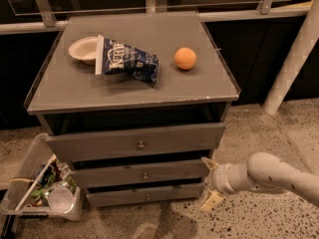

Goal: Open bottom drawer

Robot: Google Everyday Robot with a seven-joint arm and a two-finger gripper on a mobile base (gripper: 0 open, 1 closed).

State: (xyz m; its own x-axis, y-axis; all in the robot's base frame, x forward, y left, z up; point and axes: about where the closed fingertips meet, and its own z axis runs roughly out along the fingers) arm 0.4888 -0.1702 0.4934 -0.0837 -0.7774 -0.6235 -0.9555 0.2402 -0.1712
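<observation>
The bottom drawer (144, 195) is the lowest, narrowest grey front of the cabinet, with a tiny round knob (147, 197) at its centre; it looks pushed in. Above it are the middle drawer (142, 174) and the tall top drawer (137, 142). My gripper (209, 182) is at the right end of the lower drawers, low near the floor, on a white arm coming in from the right. Its two pale fingers are spread apart, one (208, 163) by the middle drawer's end and one (211, 200) by the bottom drawer's end, holding nothing.
On the cabinet top (60, 86) lie a white bowl (83, 49), a blue chip bag (127, 60) and an orange (185, 58). A clear bin (42, 190) of rubbish stands on the floor at the left. A white post (291, 59) leans at the right.
</observation>
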